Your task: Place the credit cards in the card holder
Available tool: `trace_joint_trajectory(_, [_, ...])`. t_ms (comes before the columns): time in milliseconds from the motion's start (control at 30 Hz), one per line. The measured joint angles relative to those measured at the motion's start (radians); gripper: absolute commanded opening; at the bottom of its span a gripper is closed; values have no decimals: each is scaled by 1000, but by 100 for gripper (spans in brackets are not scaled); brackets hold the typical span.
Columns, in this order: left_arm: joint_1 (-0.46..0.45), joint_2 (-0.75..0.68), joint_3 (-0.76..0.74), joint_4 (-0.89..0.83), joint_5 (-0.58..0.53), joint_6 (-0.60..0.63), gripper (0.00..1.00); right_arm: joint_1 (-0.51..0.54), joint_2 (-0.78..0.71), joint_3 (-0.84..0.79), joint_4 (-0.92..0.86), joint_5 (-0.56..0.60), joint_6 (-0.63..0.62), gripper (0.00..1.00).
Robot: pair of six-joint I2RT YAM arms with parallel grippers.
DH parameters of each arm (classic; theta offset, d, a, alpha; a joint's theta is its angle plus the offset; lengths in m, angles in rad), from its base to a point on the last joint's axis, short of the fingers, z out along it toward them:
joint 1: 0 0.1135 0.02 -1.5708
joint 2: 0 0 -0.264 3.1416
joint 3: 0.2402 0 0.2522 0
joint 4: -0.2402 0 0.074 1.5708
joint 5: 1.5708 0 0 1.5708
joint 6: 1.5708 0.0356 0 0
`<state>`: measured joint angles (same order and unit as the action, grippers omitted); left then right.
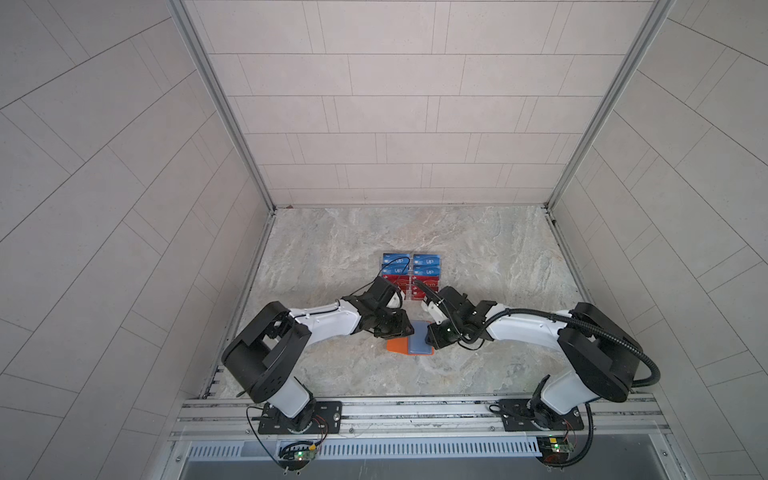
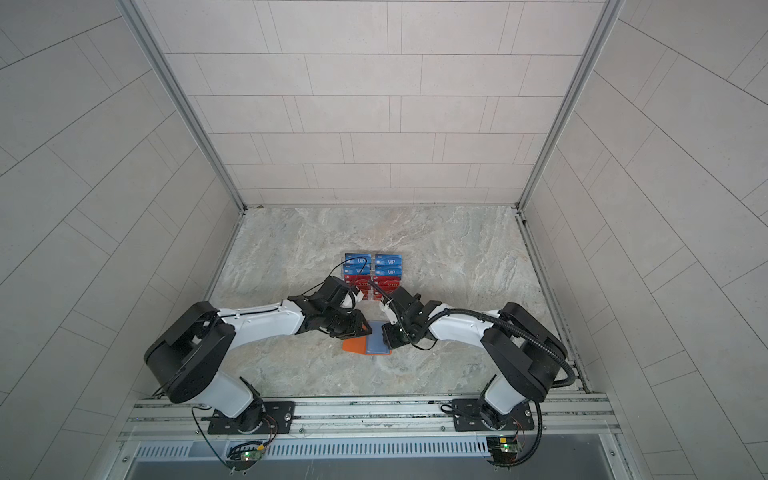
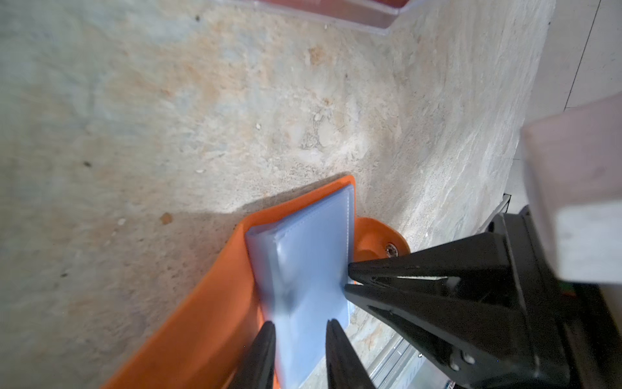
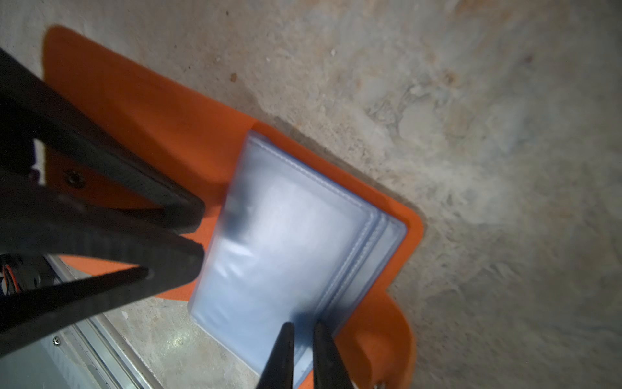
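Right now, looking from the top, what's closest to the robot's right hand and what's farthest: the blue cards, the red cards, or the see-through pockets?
1. Clear pockets: pinched in the right hand, at the front.
2. Red cards: just behind it, in the middle.
3. Blue cards: farthest, at the very back.

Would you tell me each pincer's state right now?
Left pincer: partly open, gripping nothing, at the card holder.
Right pincer: closed on the card holder's sleeves.

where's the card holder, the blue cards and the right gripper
card holder (image 1: 397,345): a top view, orange cover
blue cards (image 1: 427,262): a top view, far-row card face
right gripper (image 4: 303,326): right wrist view, between its fingertips
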<state>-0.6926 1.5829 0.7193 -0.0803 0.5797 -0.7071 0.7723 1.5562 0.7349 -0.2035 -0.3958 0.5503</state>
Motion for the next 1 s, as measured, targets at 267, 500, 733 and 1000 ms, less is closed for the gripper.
trace_joint_trajectory(267, [0,24,-1,24,6,-1,32,0,0,0,-1,0,0,16])
trace_joint_trajectory(500, [0,32,-7,59,27,-19,33,0,0,0,-1,0,0,16])
trace_joint_trajectory(733, [0,41,-32,121,48,-47,34,0,0,1,-1,1,0,15])
trace_joint_trajectory(1000, [0,53,-81,236,76,-105,33,0,0,3,-8,3,0,16])
